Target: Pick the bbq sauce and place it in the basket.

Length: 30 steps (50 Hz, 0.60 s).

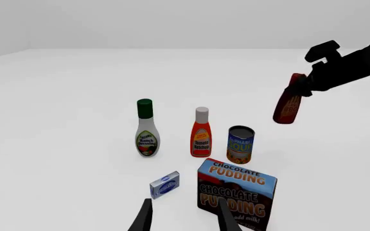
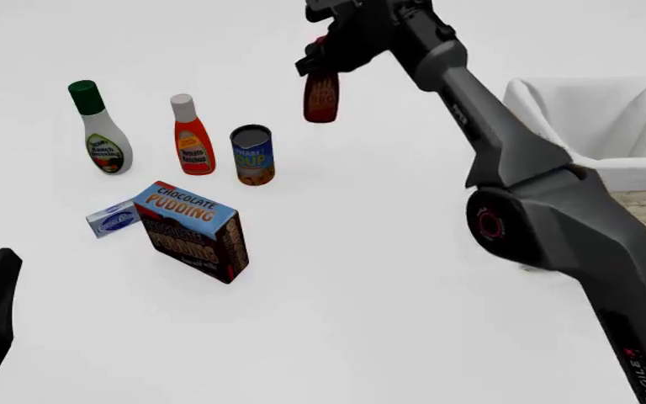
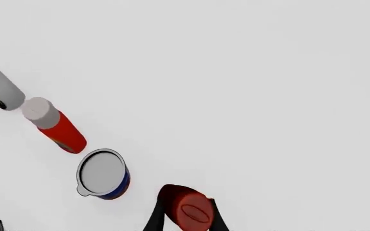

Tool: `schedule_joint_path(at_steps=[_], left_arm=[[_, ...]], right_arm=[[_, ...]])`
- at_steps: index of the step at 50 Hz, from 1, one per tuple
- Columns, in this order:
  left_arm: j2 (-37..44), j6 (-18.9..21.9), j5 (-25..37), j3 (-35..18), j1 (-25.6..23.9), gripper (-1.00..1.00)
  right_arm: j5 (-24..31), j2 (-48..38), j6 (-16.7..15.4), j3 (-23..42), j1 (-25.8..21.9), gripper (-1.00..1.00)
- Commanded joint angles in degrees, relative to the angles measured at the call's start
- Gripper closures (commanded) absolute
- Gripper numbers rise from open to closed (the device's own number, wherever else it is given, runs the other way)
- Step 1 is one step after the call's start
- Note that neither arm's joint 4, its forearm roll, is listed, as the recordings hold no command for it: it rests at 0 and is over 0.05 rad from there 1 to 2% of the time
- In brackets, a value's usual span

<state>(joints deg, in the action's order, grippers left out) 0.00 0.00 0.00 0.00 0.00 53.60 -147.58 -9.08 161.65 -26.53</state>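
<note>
Transport step: right hand [image 2: 320, 61] clamps bbq sauce [image 2: 320, 97] near its cap, bottle hanging clear above surface [image 2: 357, 278] — swing it rightward over basket [image 2: 638, 172], keep height, release only inside rim. Left hand [image 1: 183, 219] spread, idle.

right tool [image 1: 302, 86] holds bbq sauce [image 1: 288, 103] aloft
</note>
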Motion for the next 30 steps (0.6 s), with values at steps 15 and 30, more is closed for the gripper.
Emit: schedule_joint_path(at_steps=[15, 30], left_arm=[[0.0, 0.0, 0.0, 0.0, 0.0, -1.0], [0.0, 0.0, 0.0, 0.0, 0.0, -1.0]], right_arm=[[-10.73, 23.9, -1.0, -28.87, 1.31, 1.0], [-13.54, 33.92, -1.39, -38.26, 2.5, 1.0]])
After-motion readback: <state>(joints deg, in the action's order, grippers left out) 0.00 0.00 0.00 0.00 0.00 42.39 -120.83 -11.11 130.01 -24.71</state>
